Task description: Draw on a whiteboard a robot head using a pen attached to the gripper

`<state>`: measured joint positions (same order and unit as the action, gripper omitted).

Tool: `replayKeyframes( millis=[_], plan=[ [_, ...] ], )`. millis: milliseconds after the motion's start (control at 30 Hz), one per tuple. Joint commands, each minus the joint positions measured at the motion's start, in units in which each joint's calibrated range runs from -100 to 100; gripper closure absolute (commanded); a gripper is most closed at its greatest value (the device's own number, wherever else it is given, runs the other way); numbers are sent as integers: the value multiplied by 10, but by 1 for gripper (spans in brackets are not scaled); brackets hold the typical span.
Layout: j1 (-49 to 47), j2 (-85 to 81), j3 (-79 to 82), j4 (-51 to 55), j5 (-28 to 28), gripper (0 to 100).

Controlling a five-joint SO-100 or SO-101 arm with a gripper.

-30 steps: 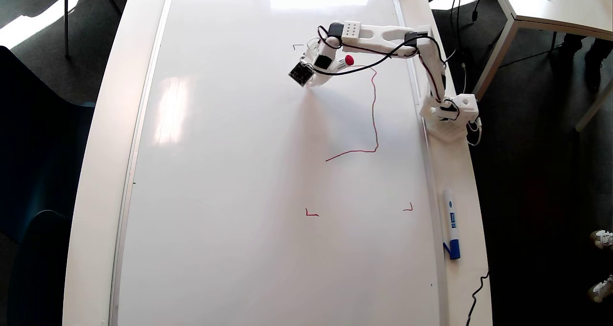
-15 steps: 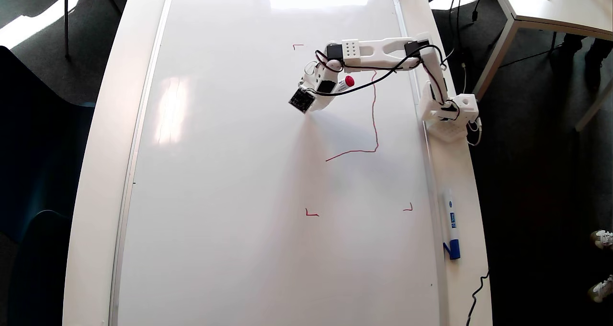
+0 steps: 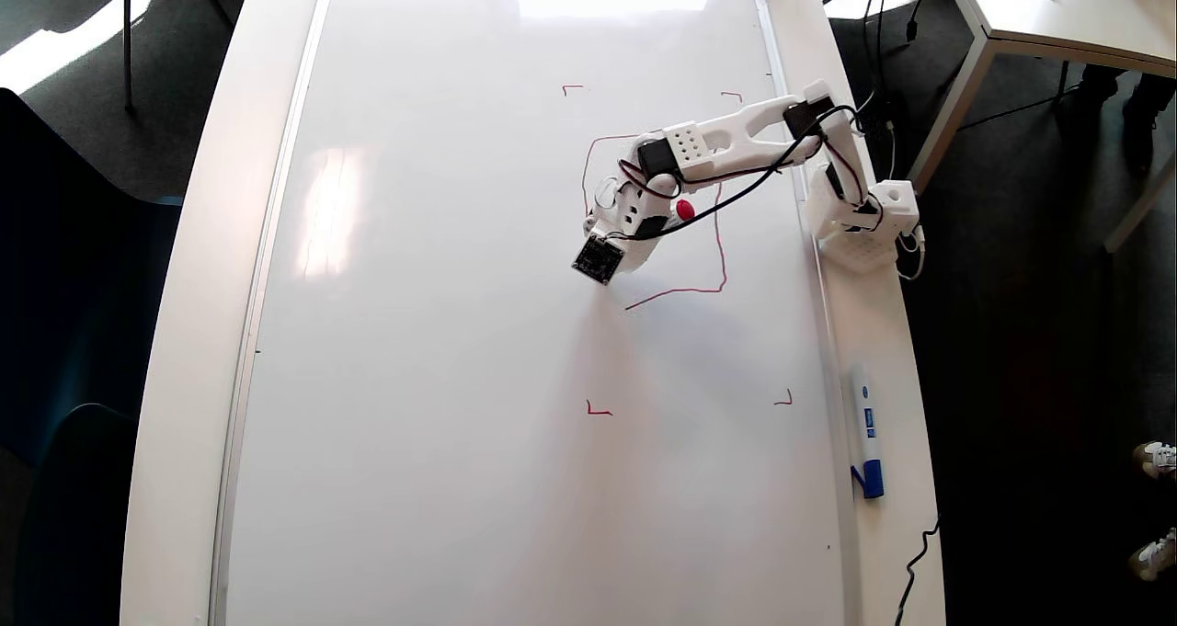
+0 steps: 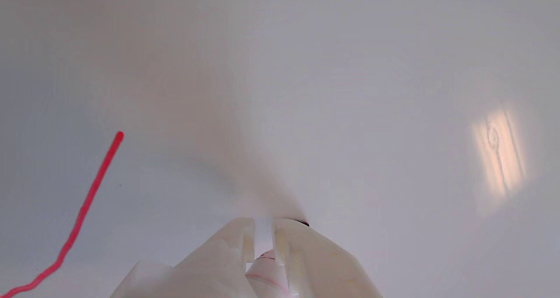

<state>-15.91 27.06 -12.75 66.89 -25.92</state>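
The whiteboard (image 3: 441, 332) fills the table in the overhead view, and its bare surface (image 4: 350, 92) fills the wrist view. Part of the robot head is there as a thin red outline (image 3: 720, 240): a top edge, a left side, a right side and a slanted bottom stroke. The wrist view has a piece of that red line (image 4: 87, 201) at its left. My gripper (image 3: 618, 243) points down at the board by the outline's left side, just above the bottom stroke's free end. It (image 4: 264, 226) is shut on the pen (image 4: 267, 265), whose red end (image 3: 684, 210) sticks out behind.
Small red corner marks (image 3: 572, 87) (image 3: 733, 96) (image 3: 599, 411) (image 3: 784, 400) frame the drawing area. The arm's base (image 3: 864, 221) stands on the table at the board's right edge. A white marker with a blue cap (image 3: 866, 433) lies below it. Cables trail at the right.
The gripper with the pen has moved down the overhead view, from the top left corner of the outline along its left side. A red left side now shows behind it.
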Motion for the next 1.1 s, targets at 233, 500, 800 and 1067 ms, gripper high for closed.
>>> replayKeyframes(
  millis=[233,500,800,1067],
  plan=[
    [-67,-5,-1,-2,-22,99],
    [-92,-5,0,-2,-32,99],
    [-109,-5,-6,-3,-42,99],
    [-95,-44,-74,6,-38,99]
  ],
)
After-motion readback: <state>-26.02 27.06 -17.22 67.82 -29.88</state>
